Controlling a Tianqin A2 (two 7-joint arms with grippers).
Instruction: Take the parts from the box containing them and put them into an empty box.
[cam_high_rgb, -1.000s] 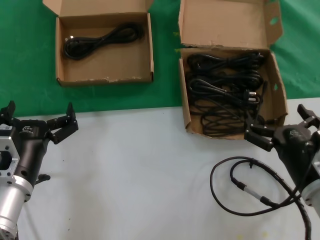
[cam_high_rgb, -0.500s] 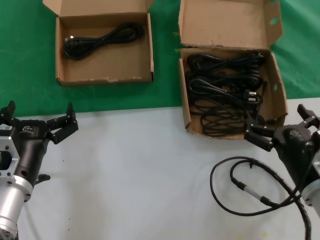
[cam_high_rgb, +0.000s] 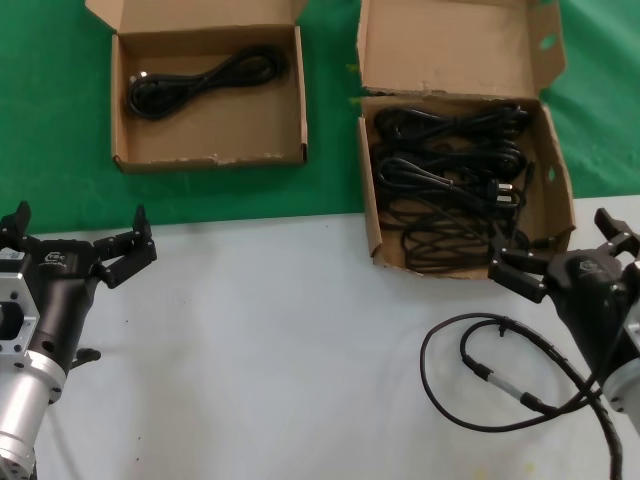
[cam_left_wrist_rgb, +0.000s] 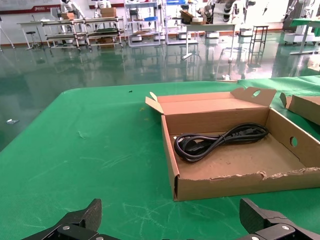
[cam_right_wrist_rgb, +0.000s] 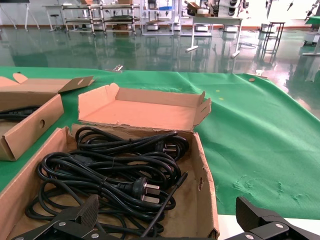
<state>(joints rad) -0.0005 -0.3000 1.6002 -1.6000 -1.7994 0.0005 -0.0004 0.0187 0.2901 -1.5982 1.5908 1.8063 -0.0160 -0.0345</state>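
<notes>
The larger brown box (cam_high_rgb: 450, 50) at the back right holds several coiled black power cords (cam_high_rgb: 450, 165), one showing a plug with metal prongs (cam_right_wrist_rgb: 145, 188). The smaller squarish box (cam_high_rgb: 210, 157) at the back left holds one coiled cord (cam_high_rgb: 205, 78), also seen in the left wrist view as a cord (cam_left_wrist_rgb: 215, 142) on the box floor. My right gripper (cam_high_rgb: 555, 245) stands open at the larger box's front right corner, over its near wall (cam_right_wrist_rgb: 206, 200). My left gripper (cam_high_rgb: 80, 228) is open and holds nothing, low on the near left, facing the smaller box (cam_left_wrist_rgb: 225, 185).
A thin black wire (cam_high_rgb: 500, 385) with small silver connectors loops on the white table (cam_high_rgb: 280, 350) near the right arm. The smaller box stands on green cloth (cam_high_rgb: 50, 120) behind the white surface, the larger one partly on each. A green strip separates the two boxes.
</notes>
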